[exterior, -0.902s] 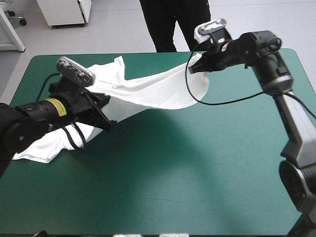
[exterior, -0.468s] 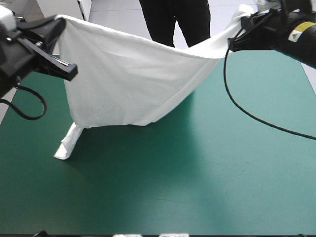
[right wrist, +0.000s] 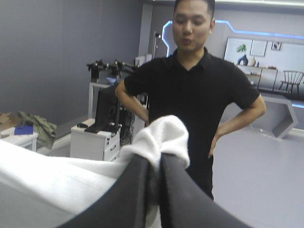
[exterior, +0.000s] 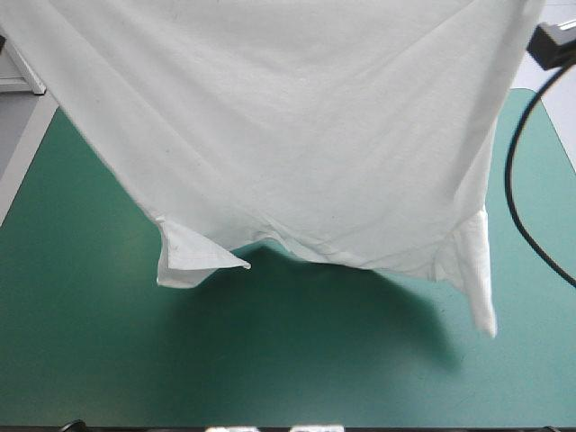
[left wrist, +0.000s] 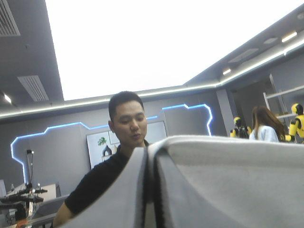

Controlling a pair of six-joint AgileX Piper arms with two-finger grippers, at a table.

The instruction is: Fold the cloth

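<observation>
The T-shirt (exterior: 288,126) hangs spread wide in the air above the tabletop (exterior: 81,351). One sleeve (exterior: 191,257) dangles at its lower left and the other sleeve (exterior: 475,270) at its lower right. Its shadow (exterior: 342,315) falls on the teal-green cover below. The high view shows this sheet but neither grip. The left wrist view looks up toward the ceiling, and the right one looks out about level. In them the left gripper (left wrist: 151,159) is clamped on a straight edge of the T-shirt, and the right gripper (right wrist: 154,164) is clamped on a bunched corner.
</observation>
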